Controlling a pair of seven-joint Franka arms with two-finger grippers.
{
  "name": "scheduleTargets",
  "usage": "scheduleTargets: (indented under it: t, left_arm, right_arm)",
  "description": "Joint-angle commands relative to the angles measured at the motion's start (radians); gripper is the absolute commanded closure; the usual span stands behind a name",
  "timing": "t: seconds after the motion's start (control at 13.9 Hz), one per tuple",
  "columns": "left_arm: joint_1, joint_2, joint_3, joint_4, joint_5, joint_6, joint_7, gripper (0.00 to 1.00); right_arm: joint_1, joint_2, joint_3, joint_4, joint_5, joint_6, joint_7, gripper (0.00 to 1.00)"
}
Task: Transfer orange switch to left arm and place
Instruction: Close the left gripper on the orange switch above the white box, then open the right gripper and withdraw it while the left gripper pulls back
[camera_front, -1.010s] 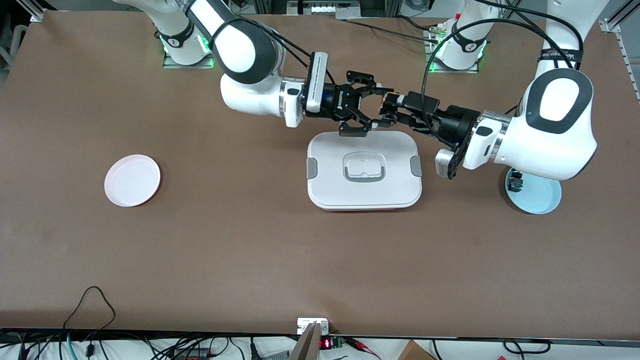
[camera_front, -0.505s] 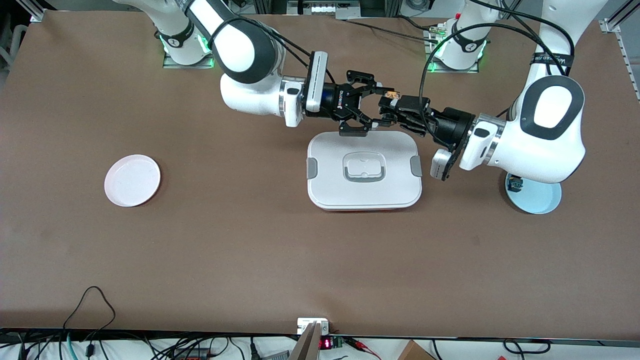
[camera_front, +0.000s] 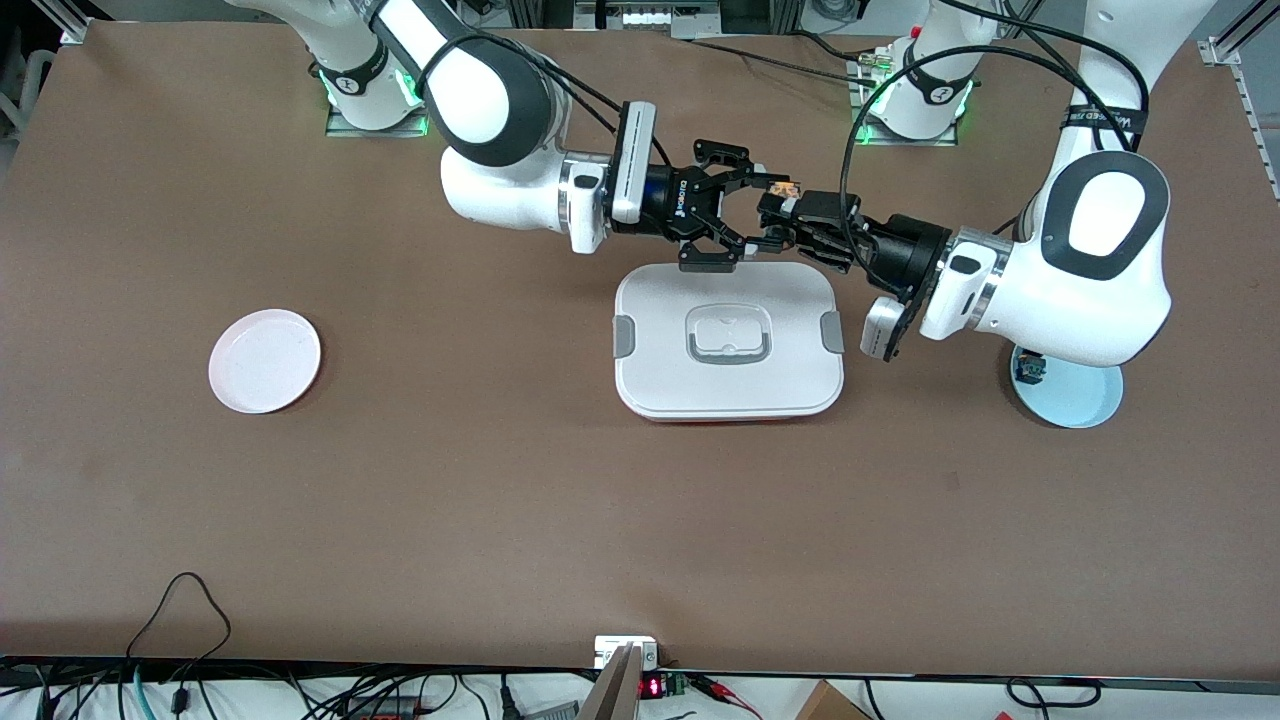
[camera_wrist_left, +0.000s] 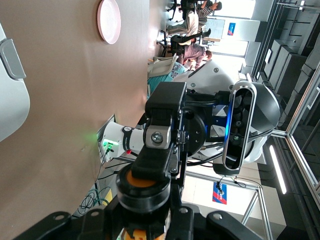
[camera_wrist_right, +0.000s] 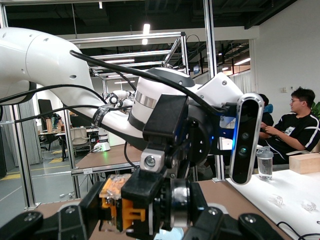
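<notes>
The orange switch (camera_front: 781, 187), a small black cylinder with orange parts, hangs in the air above the edge of the white box (camera_front: 728, 340) that faces the robots' bases. Both grippers meet on it. My right gripper (camera_front: 762, 213) is shut on its two ends. My left gripper (camera_front: 776, 214) is shut across its middle. In the left wrist view the switch (camera_wrist_left: 145, 186) sits in the left gripper (camera_wrist_left: 147, 220), under a right finger (camera_wrist_left: 159, 137). In the right wrist view the switch (camera_wrist_right: 122, 207) sits in the right gripper (camera_wrist_right: 150, 214).
A pink plate (camera_front: 265, 360) lies bare toward the right arm's end of the table. A light blue plate (camera_front: 1075, 400) with a small dark component (camera_front: 1030, 370) lies under the left arm's elbow. Cables run at the table's near edge.
My left arm moved in toward the right gripper and its fingers shut on the switch. The right arm kept still with the switch in its grip.
</notes>
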Motion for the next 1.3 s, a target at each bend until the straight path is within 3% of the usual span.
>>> scheduleTargets:
  t: [0.0, 0.07, 0.14, 0.22, 0.29, 0.58, 0.72, 0.94, 1.23]
  left_arm:
    - [0.009, -0.006, -0.012, 0.002, -0.019, -0.009, 0.014, 0.85]
    - [0.009, -0.006, -0.012, 0.003, -0.019, -0.009, 0.014, 0.85]
    - [0.009, -0.006, -0.012, 0.003, -0.019, -0.009, 0.014, 0.84]
    - [0.009, -0.006, -0.012, 0.003, -0.018, -0.009, 0.014, 0.84]
    - [0.011, -0.006, -0.012, 0.005, -0.018, -0.009, 0.014, 0.84]
    - [0.011, -0.006, -0.012, 0.006, -0.018, -0.011, 0.014, 0.84]
    - [0.011, -0.006, -0.012, 0.009, -0.018, -0.011, 0.014, 0.84]
    - [0.011, -0.006, -0.007, 0.015, 0.020, -0.009, 0.012, 0.84]
    - [0.008, -0.002, -0.010, 0.060, 0.229, -0.007, 0.046, 0.84]
  right_arm:
    - [0.009, 0.002, 0.000, 0.010, 0.020, 0.022, -0.034, 0.99]
    - [0.008, 0.003, 0.000, 0.010, 0.019, 0.022, -0.034, 0.98]
    - [0.006, 0.003, -0.001, 0.010, 0.019, 0.022, -0.033, 0.88]
    - [0.003, 0.003, -0.001, 0.010, 0.019, 0.022, -0.024, 0.38]
    - [-0.004, 0.003, -0.001, 0.010, 0.020, 0.020, -0.011, 0.03]
    - [-0.032, -0.009, -0.004, 0.010, -0.003, 0.011, 0.031, 0.00]
    - [-0.070, -0.026, -0.004, 0.010, -0.094, 0.003, 0.109, 0.00]
    - [-0.176, -0.049, -0.006, 0.005, -0.278, -0.182, 0.252, 0.00]
    - [-0.351, -0.064, -0.006, -0.013, -0.467, -0.490, 0.311, 0.00]
